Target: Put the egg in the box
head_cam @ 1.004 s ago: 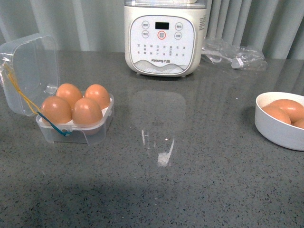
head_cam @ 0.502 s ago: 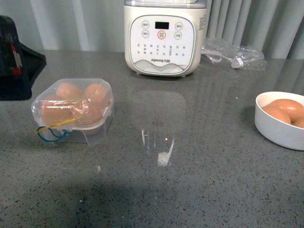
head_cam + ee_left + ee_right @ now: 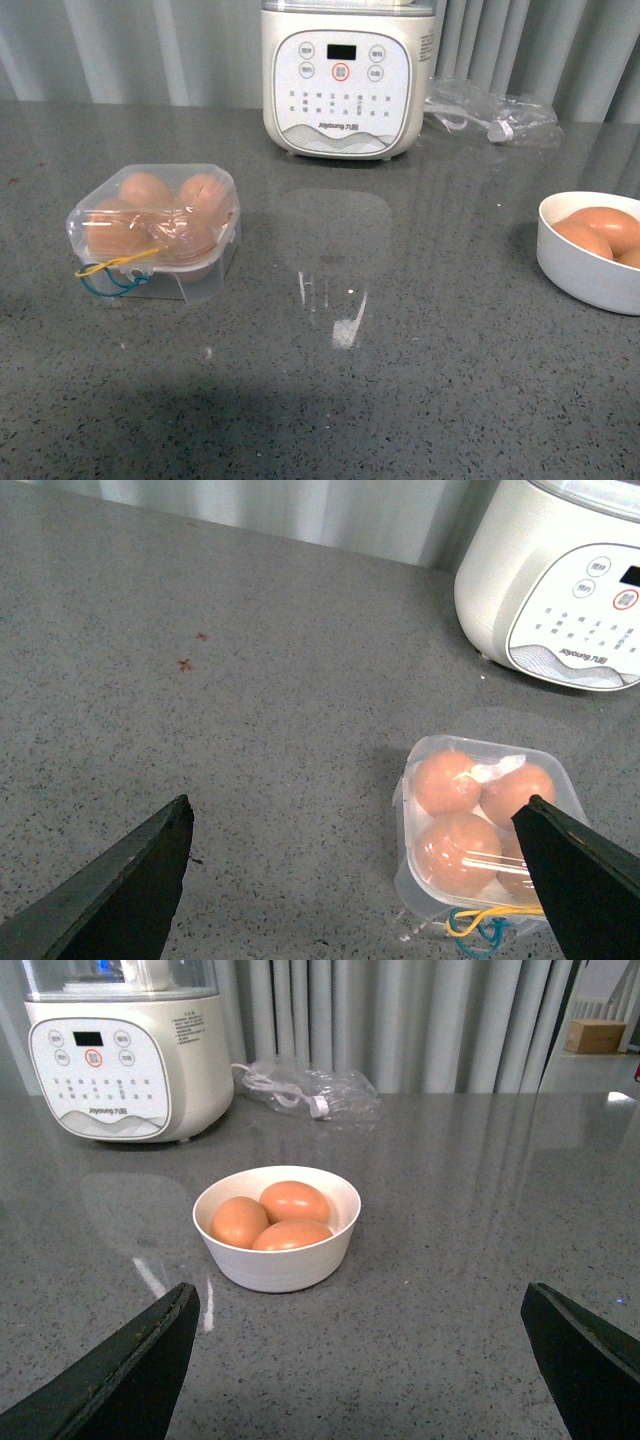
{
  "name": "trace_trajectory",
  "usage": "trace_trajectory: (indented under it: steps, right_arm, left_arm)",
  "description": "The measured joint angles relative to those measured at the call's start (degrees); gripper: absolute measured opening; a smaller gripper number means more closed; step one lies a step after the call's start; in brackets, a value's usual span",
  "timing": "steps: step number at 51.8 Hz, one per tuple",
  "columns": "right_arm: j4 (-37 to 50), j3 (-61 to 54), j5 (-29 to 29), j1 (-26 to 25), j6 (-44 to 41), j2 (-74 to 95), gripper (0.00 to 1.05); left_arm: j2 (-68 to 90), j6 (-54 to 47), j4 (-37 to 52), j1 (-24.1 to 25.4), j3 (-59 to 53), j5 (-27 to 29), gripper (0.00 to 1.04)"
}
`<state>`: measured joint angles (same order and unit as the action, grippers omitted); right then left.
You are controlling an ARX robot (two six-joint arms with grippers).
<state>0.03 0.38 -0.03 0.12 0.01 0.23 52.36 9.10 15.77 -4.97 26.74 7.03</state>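
The clear plastic box (image 3: pixel 152 232) sits on the grey counter at the left with its lid shut over several brown eggs (image 3: pixel 146 190); yellow and blue bands hang at its front. It also shows in the left wrist view (image 3: pixel 487 840). My left gripper (image 3: pixel 360 880) is open and empty, raised above the counter beside the box, one finger (image 3: pixel 585 875) over the box's edge. My right gripper (image 3: pixel 360 1360) is open and empty, in front of the white bowl (image 3: pixel 277 1225), which holds three brown eggs (image 3: pixel 294 1202). Neither arm shows in the front view.
A white egg cooker (image 3: pixel 346 75) stands at the back centre, also in both wrist views. A clear plastic bag with a cable (image 3: pixel 490 115) lies at the back right. The bowl (image 3: pixel 590 252) is at the right edge. Curtains hang behind the counter.
The box lid, open a second ago, was shut half a second ago and stays shut. The dark arm seen at far left half a second ago has left the front view.
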Motion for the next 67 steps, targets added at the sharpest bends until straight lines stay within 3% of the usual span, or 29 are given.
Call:
trace_trajectory:
  steps: [6,10,12,30,67]
  right_arm:
    - [0.00,0.00,0.09,0.00,0.00,0.00,0.98]
    - [0.00,0.00,0.07,0.00,0.00,0.00,0.98]
    - [0.00,0.00,0.07,0.00,0.00,0.00,0.98]
    - [0.00,0.00,0.11,0.00,0.00,0.00,0.98]
    - [0.00,0.00,0.07,0.00,0.00,0.00,0.98]
  left_arm:
    - [0.55,-1.75,2.84,0.17,-1.11,-1.44,0.94]
    - [-1.14,-5.73,14.36,1.07,-6.71,-3.26,0.76]
    - [-2.67,-6.86,15.82,3.02,-8.79,-6.29,0.67]
    - [-12.44,-8.41,15.67,4.85,-18.27,-6.93,0.04]
    - [-29.20,-8.74,7.08,4.85,-25.16,-6.82,0.04]
